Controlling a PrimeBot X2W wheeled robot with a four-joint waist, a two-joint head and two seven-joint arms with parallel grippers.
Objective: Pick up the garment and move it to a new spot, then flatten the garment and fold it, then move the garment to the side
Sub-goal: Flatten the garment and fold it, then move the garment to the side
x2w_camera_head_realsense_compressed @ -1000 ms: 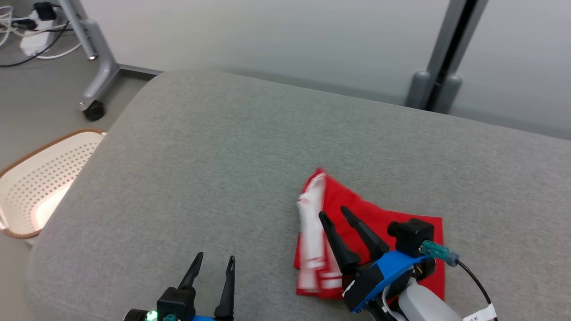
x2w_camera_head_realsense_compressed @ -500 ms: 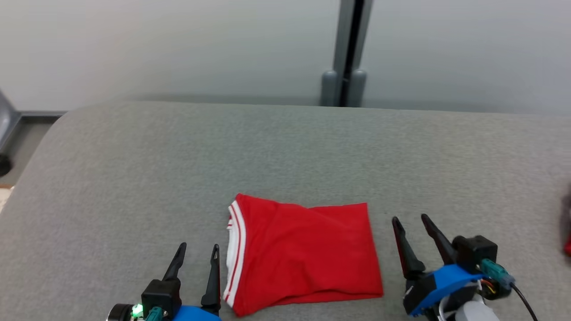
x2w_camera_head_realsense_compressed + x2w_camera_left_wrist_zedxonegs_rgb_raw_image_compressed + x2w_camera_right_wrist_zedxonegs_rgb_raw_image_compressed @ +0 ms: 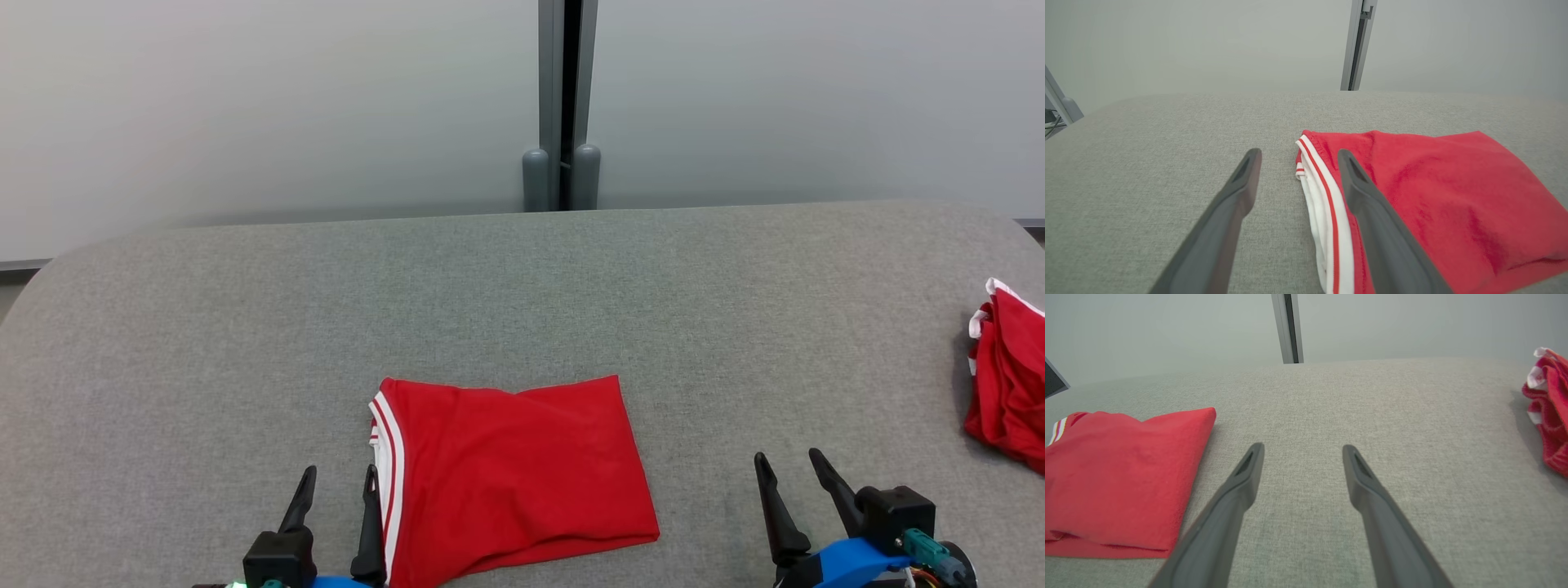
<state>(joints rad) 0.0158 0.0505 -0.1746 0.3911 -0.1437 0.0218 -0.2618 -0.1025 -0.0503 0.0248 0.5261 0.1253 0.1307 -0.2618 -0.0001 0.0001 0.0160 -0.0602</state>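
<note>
The garment (image 3: 514, 474) is red with white-striped trim and lies folded in a flat rectangle on the grey padded surface (image 3: 522, 286), near its front edge. My left gripper (image 3: 341, 470) stands open just left of the garment's striped edge; in the left wrist view its right finger (image 3: 1372, 212) overlaps that trim of the garment (image 3: 1453, 196), and whether it touches I cannot tell. My right gripper (image 3: 788, 455) is open and empty, to the right of the garment and apart from it. In the right wrist view the garment (image 3: 1122, 477) lies left of the open gripper (image 3: 1302, 446).
A second red garment (image 3: 1008, 376) with white trim lies crumpled at the surface's far right edge, also seen as a crumpled heap (image 3: 1549, 416) in the right wrist view. A grey post (image 3: 563, 106) stands against the pale wall behind.
The head camera has swung right, so the picture shifted. My right gripper came off the garment, moved to its right and opened wider. The garment now lies flat and folded.
</note>
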